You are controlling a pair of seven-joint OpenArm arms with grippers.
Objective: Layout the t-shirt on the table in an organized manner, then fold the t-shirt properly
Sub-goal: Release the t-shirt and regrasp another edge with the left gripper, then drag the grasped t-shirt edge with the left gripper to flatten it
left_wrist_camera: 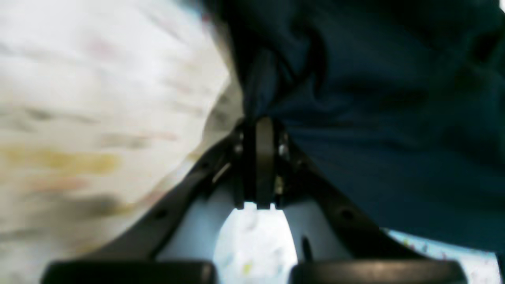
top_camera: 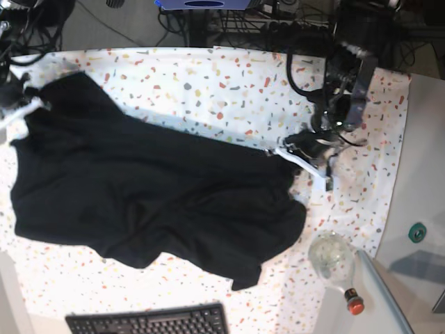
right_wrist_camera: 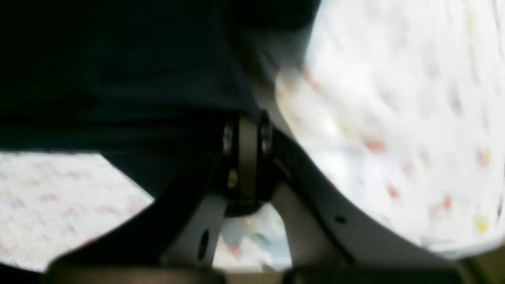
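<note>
the black t-shirt (top_camera: 160, 188) lies across the speckled cloth-covered table (top_camera: 236, 83), spanning from close to the left edge, as the base view shows it, to right of the middle. its far border runs fairly straight between the two grippers; the near border is uneven, with one piece poking out toward the keyboard (top_camera: 149, 321) at the near edge.

the left gripper (left_wrist_camera: 260, 161) is closed on the shirt, cloth pinched between its fingertips. the right gripper (right_wrist_camera: 247, 154) is likewise closed on the shirt, at the end nearer the table's left edge. both wrist views are soft, so the depth of each grip cannot be told.

the step in hand is judged to be spreading and straightening, with folding proper not begun.

risks noted:
- a shallow pinch may slip if the arms pull apart too hard, letting one end drop back in a bunch.
- uneven tension may skew the shirt, since a dark flap stands out past the far border beside the right gripper.
- the wrinkles in the body may be trapped inside a fold if it is made before smoothing.
- a sweep toward the near edge may drag cloth onto the keyboard; one toward the near right corner may catch the clear glass vessel (top_camera: 331, 256) with the red-orange tip, which lies just beside the shirt.
</note>
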